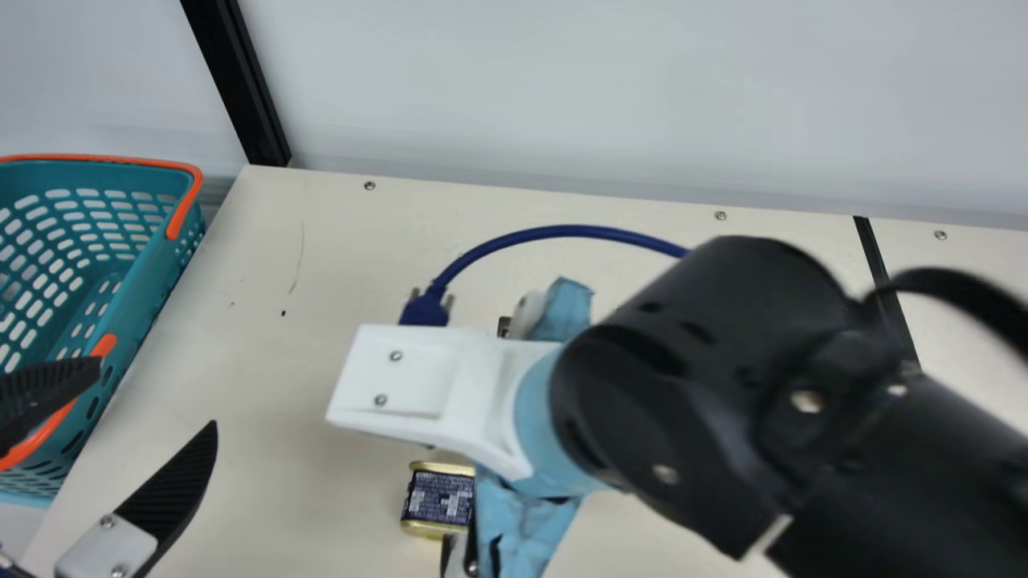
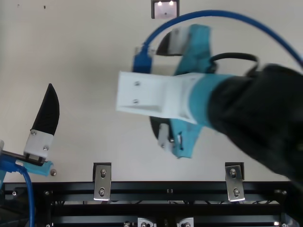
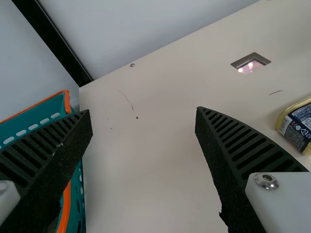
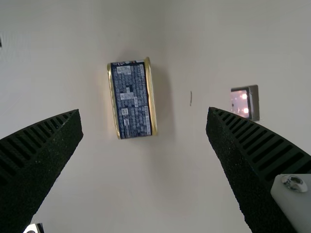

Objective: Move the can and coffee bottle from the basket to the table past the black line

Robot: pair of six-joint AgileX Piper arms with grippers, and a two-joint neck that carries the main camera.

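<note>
On the cream table (image 1: pixel 297 209), to the right of the teal basket (image 1: pixel 148 281) as the main view has it, the can (image 1: pixel 438 498) lies on its side, gold-rimmed, its dark blue printed label turned up, well apart from the basket and between it and the black line (image 1: pixel 887 289), which crosses the table farther to the right of the basket. Your right gripper (image 2: pixel 158 90) hangs over the table on that same side of the basket, its two ribbed fingers wide apart; in the right wrist view the can sits in the open space between them, touching neither. Your left gripper (image 1: pixel 157 392) is at the basket's near right side, its fingers also spread wide, one seen across the orange-trimmed rim and the other over the table just beside the basket. A blue cable (image 1: pixel 562 231) arches above the table to the right of the basket, its plug (image 1: pixel 424 310) near the white bracket (image 1: pixel 418 373) on your right arm. A square recess (image 4: pixel 241 103) is set in the table, also right of the basket and near the can, while a black post (image 1: pixel 257 120) rises beyond the basket's far right corner.
</note>
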